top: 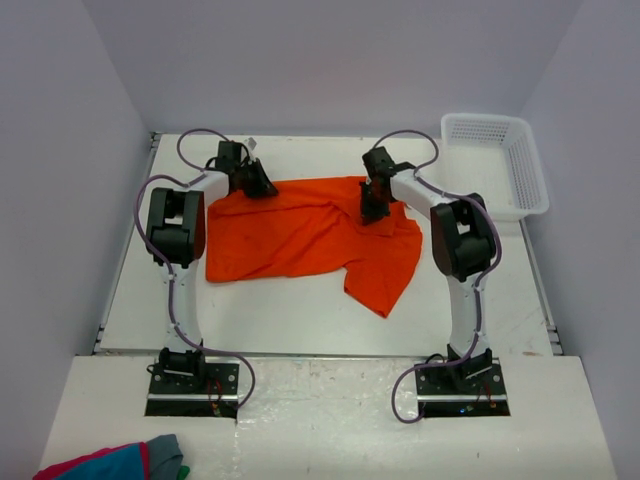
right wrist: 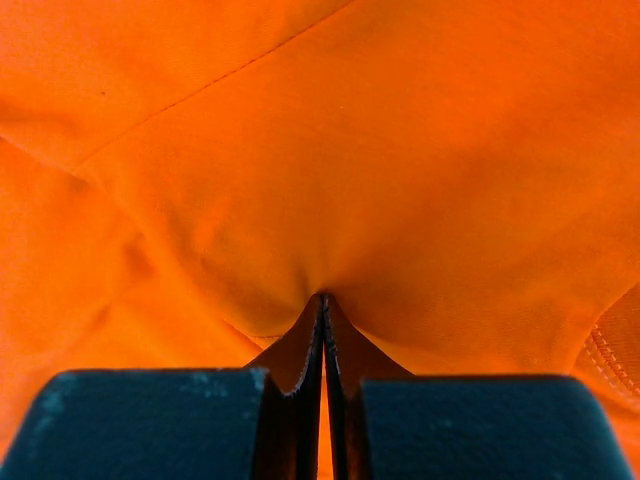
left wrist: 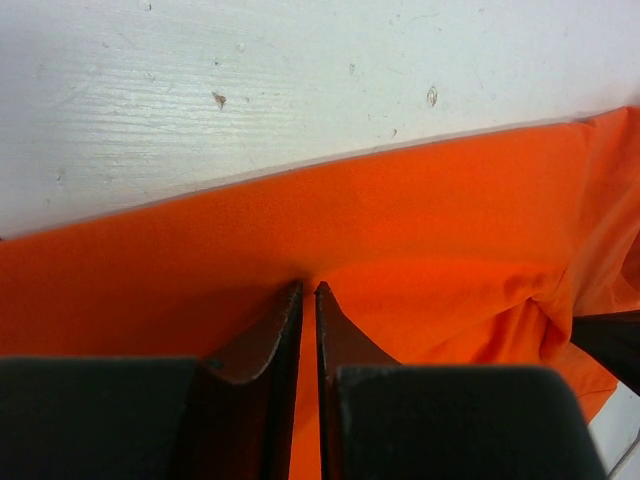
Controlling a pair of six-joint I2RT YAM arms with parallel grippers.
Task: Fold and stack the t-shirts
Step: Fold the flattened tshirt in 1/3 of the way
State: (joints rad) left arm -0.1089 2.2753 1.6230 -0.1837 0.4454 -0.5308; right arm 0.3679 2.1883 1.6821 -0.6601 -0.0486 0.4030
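The cloth bundle is cut off by the bottom edge.

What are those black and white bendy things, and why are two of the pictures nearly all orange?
They are two robot arms fixed to a white table. One picture is taken from above, looking down at both arms. The other two come from small cameras on the arms' wrists, very close to the cloth, so orange fills them. An orange t-shirt lies spread on the table. The left gripper has its jaws pinched on the t-shirt near its far edge. The right gripper has its jaws shut on the t-shirt too, further in. A white basket sits at the far right corner, and a colourful cloth bundle lies near the front.
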